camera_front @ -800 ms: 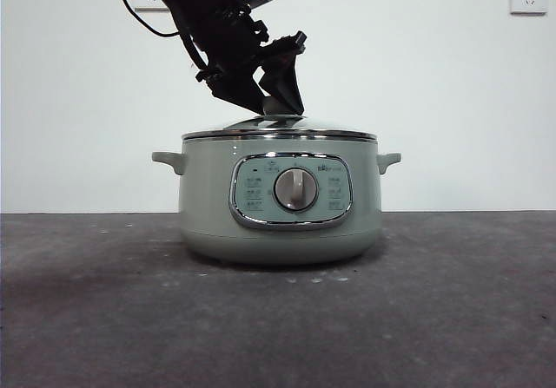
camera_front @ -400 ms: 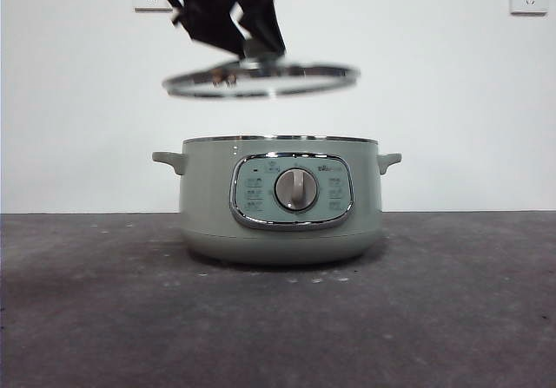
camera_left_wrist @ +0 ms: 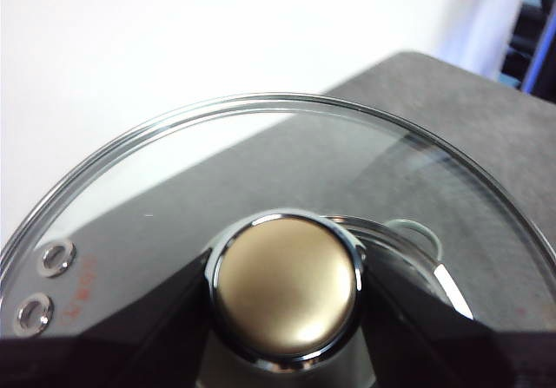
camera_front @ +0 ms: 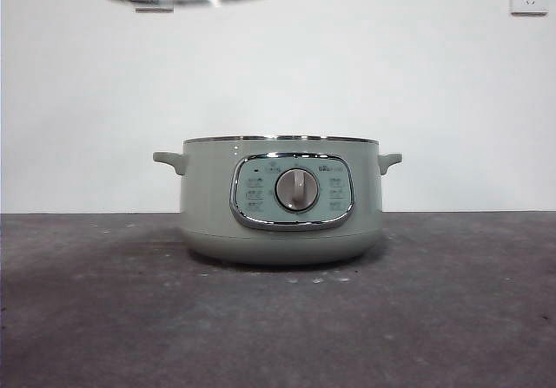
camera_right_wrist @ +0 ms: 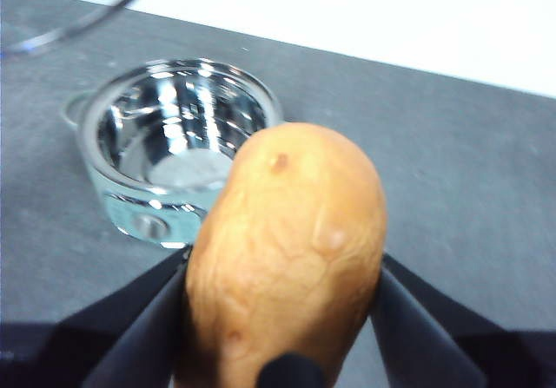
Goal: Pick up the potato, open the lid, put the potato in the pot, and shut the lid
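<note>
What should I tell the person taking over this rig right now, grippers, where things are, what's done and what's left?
Left gripper: shut on the lid by its knob, held high above the table, off the pot.
Right gripper: shut on the potato, held in the air off to one side of the pot.
Pot: open on the table, shiny inside, nothing visible in it.
Done: potato picked up, lid opened.
Left: put the potato in the pot, then close the lid.

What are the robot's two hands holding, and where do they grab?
The left hand holds the lid by its round knob. The right hand holds the potato, squeezed at its two sides.
</note>
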Controlling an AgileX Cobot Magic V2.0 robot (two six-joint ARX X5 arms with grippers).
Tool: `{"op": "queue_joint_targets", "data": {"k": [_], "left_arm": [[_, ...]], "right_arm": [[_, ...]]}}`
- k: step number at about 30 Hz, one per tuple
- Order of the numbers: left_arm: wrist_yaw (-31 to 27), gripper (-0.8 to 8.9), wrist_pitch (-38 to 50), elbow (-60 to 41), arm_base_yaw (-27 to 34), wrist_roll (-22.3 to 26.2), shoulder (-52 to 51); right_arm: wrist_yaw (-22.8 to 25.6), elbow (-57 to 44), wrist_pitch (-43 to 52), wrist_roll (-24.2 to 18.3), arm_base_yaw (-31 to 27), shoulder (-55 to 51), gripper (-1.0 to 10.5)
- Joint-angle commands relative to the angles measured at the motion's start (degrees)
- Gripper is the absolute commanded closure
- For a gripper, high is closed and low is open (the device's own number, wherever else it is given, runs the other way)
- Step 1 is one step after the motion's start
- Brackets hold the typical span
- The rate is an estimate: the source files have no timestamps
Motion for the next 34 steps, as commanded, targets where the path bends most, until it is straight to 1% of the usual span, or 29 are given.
{"op": "queue_joint_targets", "data": {"k": [1, 4, 7, 10, 14, 17, 22, 26, 31, 34], "left_arm": [[0.59, 8.22, -1.29, 0.13, 1.97, 0.15, -3.98], [1.75, 8.22, -5.35, -0.31, 3.89, 0.35, -7.17], [3.43, 8.21, -9.38, -1.51, 5.51, 1.79, -10.40], [3.41, 8.21, -10.43, -4.87, 6.45, 2.84, -14.84], [3.43, 8.21, -9.66, -12.68, 7.23, 1.60, -22.75], [3.39, 8.21, -9.99, -18.99, 7.39, 1.07, -28.65], [3.41, 8.21, -11.74, -26.99, 7.37, -0.26, -37.73], [3.21, 8.21, -15.45, -28.79, 7.32, -1.03, -42.75], [2.97, 8.21, -18.16, -28.79, 7.34, -1.31, -47.17], [2.99, 8.21, -19.58, -28.79, 7.32, -1.70, -47.65]], "right_arm": [[-1.70, -0.02, 5.62, -5.92, -0.02, 2.89, 9.6], [-5.57, 0.00, 12.85, -10.12, -1.20, 6.21, 9.6], [-12.85, 0.55, 18.78, -12.83, -5.35, 10.38, 9.6], [-22.80, 1.77, 23.08, -13.51, -12.04, 15.17, 9.6], [-36.02, 5.81, 24.92, -13.77, -21.27, 23.87, 9.6], [-41.24, 10.27, 24.81, -14.27, -25.40, 32.17, 9.6], [-45.62, 19.06, 24.17, -15.23, -28.15, 47.04, 9.6], [-45.79, 28.00, 20.85, -17.35, -28.26, 58.80, 9.6], [-45.55, 41.18, 15.96, -17.86, -28.50, 73.59, 9.6], [-44.94, 45.05, 13.64, -19.04, -28.55, 79.30, 9.6]]}}
